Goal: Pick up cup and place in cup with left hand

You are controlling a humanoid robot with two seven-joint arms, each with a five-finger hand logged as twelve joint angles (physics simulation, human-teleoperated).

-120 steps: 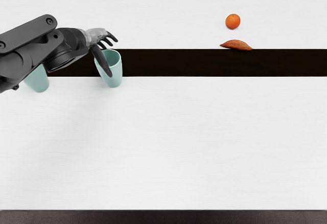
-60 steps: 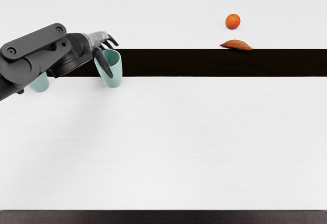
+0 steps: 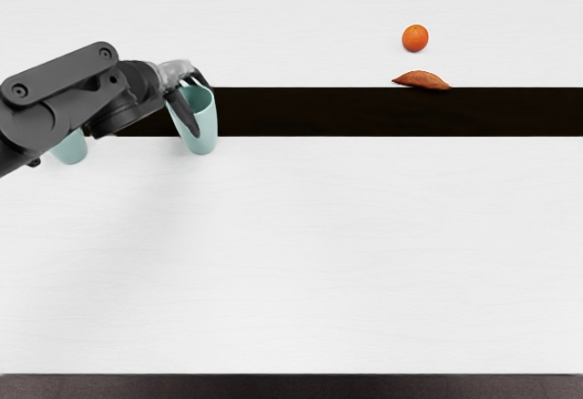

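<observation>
So, L hand (image 3: pixel 177 76) gripping teal cup (image 3: pixel 204 132), 2nd cup (image 3: pixel 71 150) part-hidden

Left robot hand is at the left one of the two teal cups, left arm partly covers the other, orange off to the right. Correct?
Wrong cup: in the head view the left robot hand is at the right teal cup. The left arm partly covers the left teal cup; the orange is off to the right.
</observation>
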